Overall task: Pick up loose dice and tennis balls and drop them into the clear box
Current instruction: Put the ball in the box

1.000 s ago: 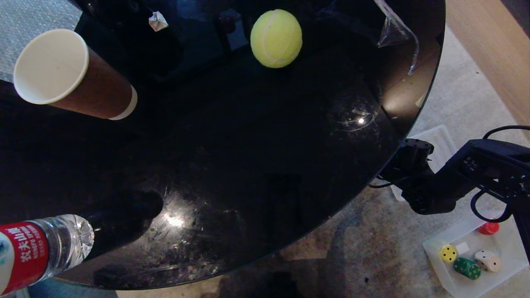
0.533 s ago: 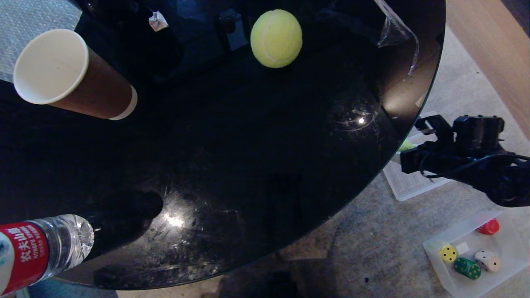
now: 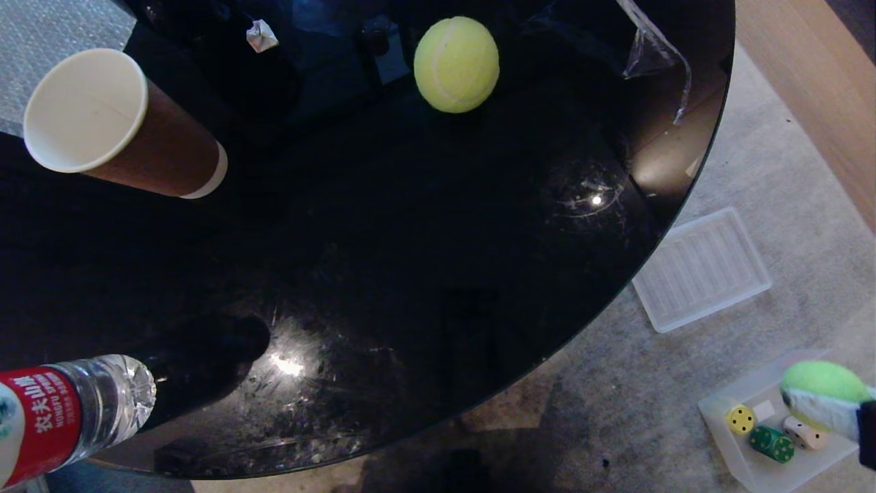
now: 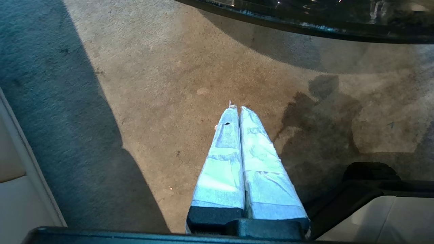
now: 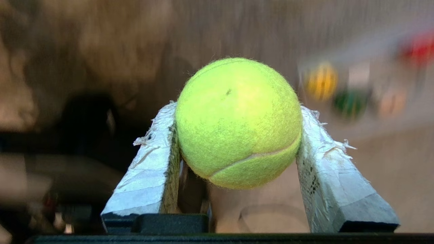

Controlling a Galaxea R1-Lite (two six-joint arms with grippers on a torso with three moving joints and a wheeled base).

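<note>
Tennis balls [image 3: 456, 64] number two; four dice [image 3: 772, 443] show.

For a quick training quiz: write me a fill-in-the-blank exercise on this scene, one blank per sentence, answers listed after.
1. The right gripper is shut on a ____.
2. The second tennis ball rests on the black ____.
3. The clear box stands on the ____.
4. Beside the yellow die in the box lies a dark ____ die.

Missing words: tennis ball; table; floor; green
</note>
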